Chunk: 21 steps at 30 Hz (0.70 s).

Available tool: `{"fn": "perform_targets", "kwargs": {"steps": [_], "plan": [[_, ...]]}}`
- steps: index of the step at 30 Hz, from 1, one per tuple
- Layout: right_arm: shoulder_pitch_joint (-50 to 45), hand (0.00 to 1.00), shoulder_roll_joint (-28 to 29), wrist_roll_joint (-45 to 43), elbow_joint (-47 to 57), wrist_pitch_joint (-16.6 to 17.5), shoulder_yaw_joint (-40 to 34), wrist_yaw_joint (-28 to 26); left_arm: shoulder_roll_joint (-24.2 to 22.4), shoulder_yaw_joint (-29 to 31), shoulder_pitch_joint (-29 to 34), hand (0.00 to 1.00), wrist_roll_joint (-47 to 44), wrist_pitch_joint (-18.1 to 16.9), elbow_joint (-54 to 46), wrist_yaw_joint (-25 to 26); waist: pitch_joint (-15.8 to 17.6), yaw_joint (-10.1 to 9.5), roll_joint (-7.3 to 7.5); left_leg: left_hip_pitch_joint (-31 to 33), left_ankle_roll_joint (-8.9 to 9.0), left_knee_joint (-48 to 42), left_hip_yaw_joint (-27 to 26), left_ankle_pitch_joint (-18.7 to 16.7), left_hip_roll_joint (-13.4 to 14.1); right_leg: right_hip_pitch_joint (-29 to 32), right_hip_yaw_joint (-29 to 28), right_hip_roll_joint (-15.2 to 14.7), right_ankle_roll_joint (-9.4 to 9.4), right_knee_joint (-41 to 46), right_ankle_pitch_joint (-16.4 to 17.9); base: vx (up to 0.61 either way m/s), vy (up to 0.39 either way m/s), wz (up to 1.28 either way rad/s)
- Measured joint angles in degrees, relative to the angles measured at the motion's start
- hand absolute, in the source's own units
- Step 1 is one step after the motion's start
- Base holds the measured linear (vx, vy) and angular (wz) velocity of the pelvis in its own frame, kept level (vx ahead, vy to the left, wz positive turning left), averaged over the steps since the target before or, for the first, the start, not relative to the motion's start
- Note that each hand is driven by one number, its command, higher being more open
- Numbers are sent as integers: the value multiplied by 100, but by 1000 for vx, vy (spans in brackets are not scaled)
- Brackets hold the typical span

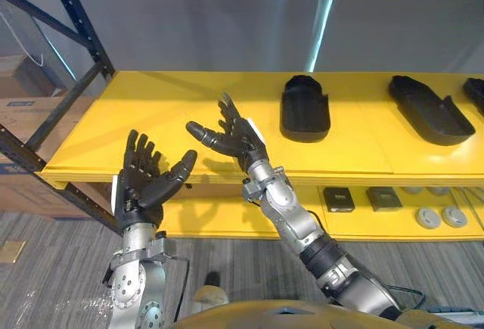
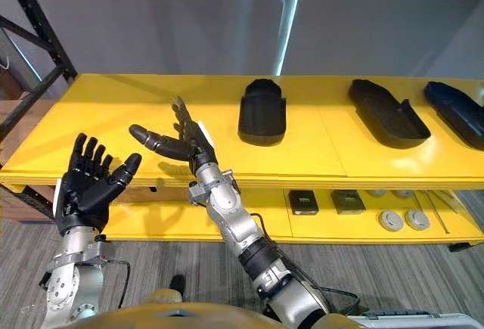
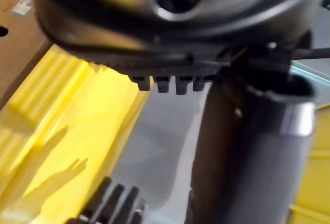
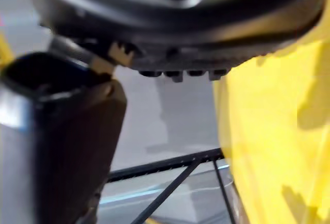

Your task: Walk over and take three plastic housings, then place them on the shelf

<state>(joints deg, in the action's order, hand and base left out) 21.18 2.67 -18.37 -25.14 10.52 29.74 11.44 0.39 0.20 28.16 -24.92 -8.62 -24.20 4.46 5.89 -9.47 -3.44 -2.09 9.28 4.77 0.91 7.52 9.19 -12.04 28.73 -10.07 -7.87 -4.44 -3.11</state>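
On shelf [image 2: 113,110], 3 housings [image 2: 262,113], all right of right hand [image 2: 189,144]

No text, number or sign is being shown clearly enough to be read. A small pale sticker [image 3: 22,5] is being seen on a brown surface [image 3: 15,49] beside the yellow shelf [image 3: 77,121]. Its print is being left too small and blurred for any word or figure to be made out.

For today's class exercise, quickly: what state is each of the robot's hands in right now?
Left hand: open, holding nothing.
Right hand: open, holding nothing.
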Motion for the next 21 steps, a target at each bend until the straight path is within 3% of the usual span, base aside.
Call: {"fn": "perform_targets", "kwargs": {"steps": [15, 21], "plan": [[380, 100, -10, 249, -604, 2, -683, 1206, 35, -960, -119, 100, -620, -33, 627, -479, 147, 35, -177, -6, -14, -5, -90, 6, -6, 99, -97, -34, -4, 58, 21, 28, 0, -3], [382, 100, -16, 249, -604, 23, -748, 1275, 66, -1177, -128, 100, -621, -33, 632, -480, 174, 58, -200, -47, -23, -5, -189, -15, -8, 151, -196, -69, 5, 136, 69, -3, 4, -8]]}}
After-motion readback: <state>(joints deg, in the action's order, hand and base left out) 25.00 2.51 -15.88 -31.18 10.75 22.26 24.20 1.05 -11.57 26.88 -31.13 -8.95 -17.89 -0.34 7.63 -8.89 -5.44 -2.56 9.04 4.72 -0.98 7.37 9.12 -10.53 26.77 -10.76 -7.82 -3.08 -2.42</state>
